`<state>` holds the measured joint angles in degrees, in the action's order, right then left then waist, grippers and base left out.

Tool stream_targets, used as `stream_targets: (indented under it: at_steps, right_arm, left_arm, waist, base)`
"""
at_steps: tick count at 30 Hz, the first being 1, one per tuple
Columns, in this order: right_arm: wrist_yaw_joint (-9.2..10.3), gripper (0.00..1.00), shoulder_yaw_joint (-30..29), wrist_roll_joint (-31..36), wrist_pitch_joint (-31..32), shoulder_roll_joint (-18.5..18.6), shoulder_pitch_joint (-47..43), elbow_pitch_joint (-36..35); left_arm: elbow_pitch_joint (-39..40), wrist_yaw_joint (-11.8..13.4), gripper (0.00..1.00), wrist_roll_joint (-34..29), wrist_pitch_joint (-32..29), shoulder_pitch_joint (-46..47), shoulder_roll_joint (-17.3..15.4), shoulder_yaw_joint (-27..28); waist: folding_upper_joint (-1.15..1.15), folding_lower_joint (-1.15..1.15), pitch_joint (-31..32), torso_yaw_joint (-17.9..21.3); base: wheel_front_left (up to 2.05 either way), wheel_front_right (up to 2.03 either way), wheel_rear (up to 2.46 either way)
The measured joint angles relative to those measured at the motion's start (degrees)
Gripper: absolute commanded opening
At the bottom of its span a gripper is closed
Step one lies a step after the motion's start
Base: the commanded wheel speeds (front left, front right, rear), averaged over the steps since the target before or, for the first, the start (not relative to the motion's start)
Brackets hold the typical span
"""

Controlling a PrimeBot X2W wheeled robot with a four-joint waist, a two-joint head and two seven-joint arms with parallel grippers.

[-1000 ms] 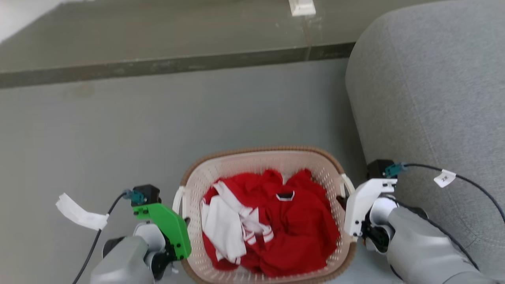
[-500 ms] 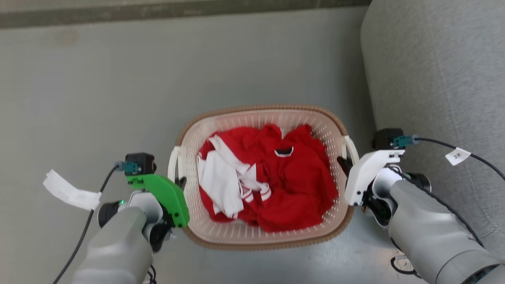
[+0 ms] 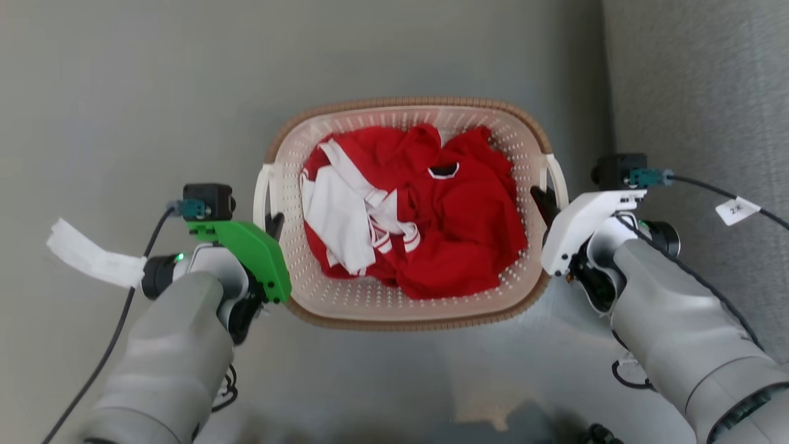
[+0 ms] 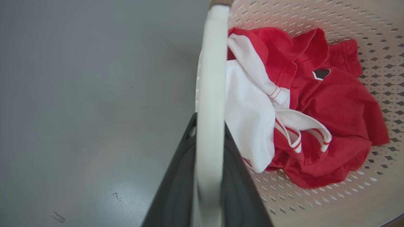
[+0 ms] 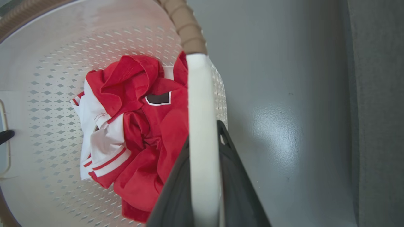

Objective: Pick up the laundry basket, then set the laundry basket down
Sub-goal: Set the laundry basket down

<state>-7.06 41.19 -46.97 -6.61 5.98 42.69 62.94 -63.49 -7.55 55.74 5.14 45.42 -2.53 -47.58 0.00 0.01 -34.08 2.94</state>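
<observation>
Grey floor [image 3: 123, 92] underlies the scene in the head view. At the left, the left gripper [image 3: 273, 226], carried on a green wrist mount [image 3: 246, 250], is closed about the white left loop handle [image 3: 261, 191] of the laundry basket [image 3: 407, 102]. In the left wrist view its two dark fingers [image 4: 176, 189] press against either side of that handle, with no gap showing. At centre, the basket sits between the two arms, over the floor, with its brown woven-look rim uppermost and its cream perforated walls in view. Whether its base touches the floor cannot be told. Inside lies a crumpled red and white garment [image 3: 456, 228]. At the right, the right gripper [image 3: 546, 207], on a white wrist mount [image 3: 579, 219], is likewise closed on the right loop handle [image 3: 558, 179]. Its fingers [image 5: 236, 189] flank the handle in the right wrist view. Grey upholstered furniture [image 3: 696, 92] stands near the basket's right side.
</observation>
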Motion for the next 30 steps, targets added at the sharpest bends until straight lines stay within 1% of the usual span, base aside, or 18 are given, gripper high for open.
stream_targets:
  at_steps: [5,11,19,30]
  right_arm:
    - [0.01,0.00,0.03,-0.01,-0.70,0.32,1.71,-0.35]
    - [0.01,0.00,0.07,-0.10,-1.99,0.96,4.74,-1.14]
    - [0.01,0.00,0.30,-0.70,-3.20,1.53,6.92,-1.38]
    - [0.01,0.00,1.19,-1.49,-4.36,1.69,7.53,-1.10]
  left_arm:
    - [-0.38,0.00,0.00,-0.08,0.56,2.20,0.11,0.00]
    - [-0.74,0.00,0.00,-0.60,2.58,5.71,0.18,0.09]
    - [-1.44,0.00,0.00,-1.03,4.87,8.03,0.64,-0.01]
    - [-2.96,0.00,0.00,-1.57,6.10,9.19,1.23,-0.59]
  waist:
    - [0.00,0.00,-3.12,-0.23]
    - [0.00,0.00,-7.73,-0.52]
    - [0.00,0.00,-13.06,-0.93]
    - [0.00,0.00,-17.07,-1.84]
  base:
    - [0.00,0.00,0.00]
    - [0.00,0.00,0.00]
    - [0.00,0.00,0.00]
    - [0.00,0.00,0.00]
